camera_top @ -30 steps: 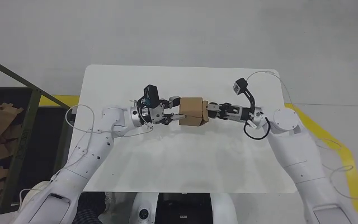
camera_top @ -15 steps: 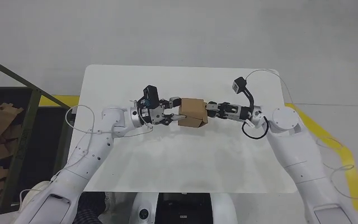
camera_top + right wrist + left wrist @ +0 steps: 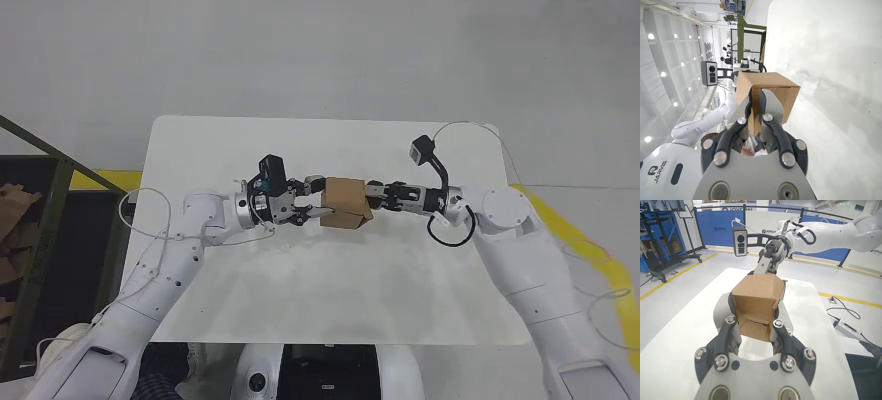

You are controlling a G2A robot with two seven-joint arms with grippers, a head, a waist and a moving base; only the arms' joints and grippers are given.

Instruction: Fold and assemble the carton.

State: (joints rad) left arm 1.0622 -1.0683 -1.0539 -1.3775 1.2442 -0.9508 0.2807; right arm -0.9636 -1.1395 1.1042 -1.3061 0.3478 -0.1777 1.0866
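You cannot see the underside of the carton, nor make out a long axis. Its open end faces the left gripper, whose fingers clasp both side walls; the right gripper pinches the far flap.

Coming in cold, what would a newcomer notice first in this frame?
The brown cardboard carton at the middle of the white table, caught between both arms. The left claw straddles its open end, and the right claw pinches a cardboard edge at the opposite end.
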